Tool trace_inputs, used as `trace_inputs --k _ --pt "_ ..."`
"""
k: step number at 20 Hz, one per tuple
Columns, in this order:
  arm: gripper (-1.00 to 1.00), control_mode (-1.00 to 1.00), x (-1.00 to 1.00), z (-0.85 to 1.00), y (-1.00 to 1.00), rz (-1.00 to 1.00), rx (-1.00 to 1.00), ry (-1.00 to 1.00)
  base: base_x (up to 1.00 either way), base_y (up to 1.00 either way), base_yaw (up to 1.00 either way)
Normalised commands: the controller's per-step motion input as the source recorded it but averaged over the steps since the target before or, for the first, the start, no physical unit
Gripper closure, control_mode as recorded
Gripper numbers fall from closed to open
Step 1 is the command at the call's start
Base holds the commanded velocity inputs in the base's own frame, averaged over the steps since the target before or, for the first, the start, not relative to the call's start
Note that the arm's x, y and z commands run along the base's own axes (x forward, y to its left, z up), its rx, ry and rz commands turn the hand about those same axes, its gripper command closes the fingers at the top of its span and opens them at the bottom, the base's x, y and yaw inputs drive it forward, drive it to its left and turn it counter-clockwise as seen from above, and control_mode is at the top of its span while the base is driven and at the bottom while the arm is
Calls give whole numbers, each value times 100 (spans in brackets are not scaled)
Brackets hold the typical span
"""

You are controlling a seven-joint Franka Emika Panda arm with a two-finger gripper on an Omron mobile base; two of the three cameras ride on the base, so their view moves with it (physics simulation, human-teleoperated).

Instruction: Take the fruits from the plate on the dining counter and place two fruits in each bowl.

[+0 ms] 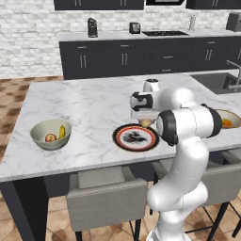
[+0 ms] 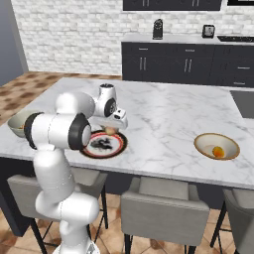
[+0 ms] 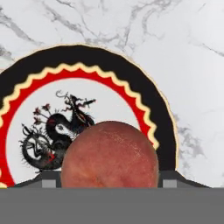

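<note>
Claw [image 3: 109, 186] pinching the peach [image 3: 109, 155] above the plate [image 3: 144, 87]; carry it toward the tan bowl [image 2: 216, 145]

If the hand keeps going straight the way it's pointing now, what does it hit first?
The peach: it already sits between the hand's fingertips, which look closed on it. Straight behind it lies the plate, some way below the fruit, though depth is hard to judge.
</note>
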Motion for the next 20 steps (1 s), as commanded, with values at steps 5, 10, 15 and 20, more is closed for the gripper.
trace_inputs --k 5,10,15,20 --pt "100 -100 -87 77 0 0 0 12 0 0 0" --pt "100 -100 -95 12 21 1 0 9 0 0 0" --pt "100 -100 -62 17 3 1 0 2 0 0 0" --pt "100 -100 -6 17 0 0 0 0 0 0 0"
